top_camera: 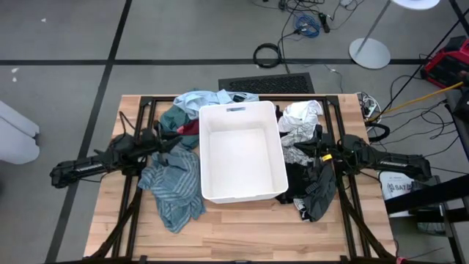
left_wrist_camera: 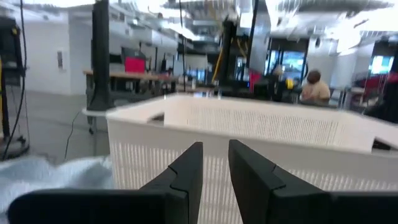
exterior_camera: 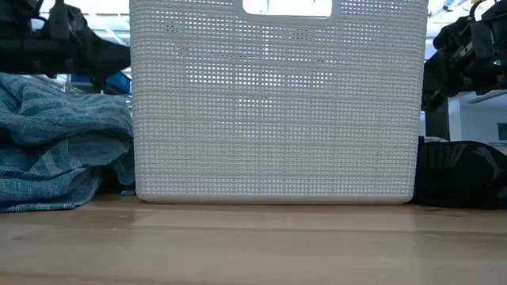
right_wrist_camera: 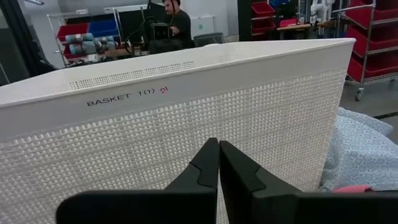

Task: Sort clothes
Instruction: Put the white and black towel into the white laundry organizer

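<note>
A soft teal striped garment [top_camera: 174, 187] is seen crumpled left of centre on the wooden surface [top_camera: 242, 235], just below the left claw [top_camera: 178, 141], whose fingers are parted with nothing between them. The right claw [top_camera: 319, 156], fingers pressed together, is poised above black clothes [top_camera: 311, 192]. Between them stands the white perforated plastic bin [top_camera: 242, 150].

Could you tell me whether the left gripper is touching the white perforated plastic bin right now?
Apart. In the left wrist view, the left gripper is partly open with nothing between its fingers, and the white perforated plastic bin stands beyond the fingertips with a gap between.
</note>
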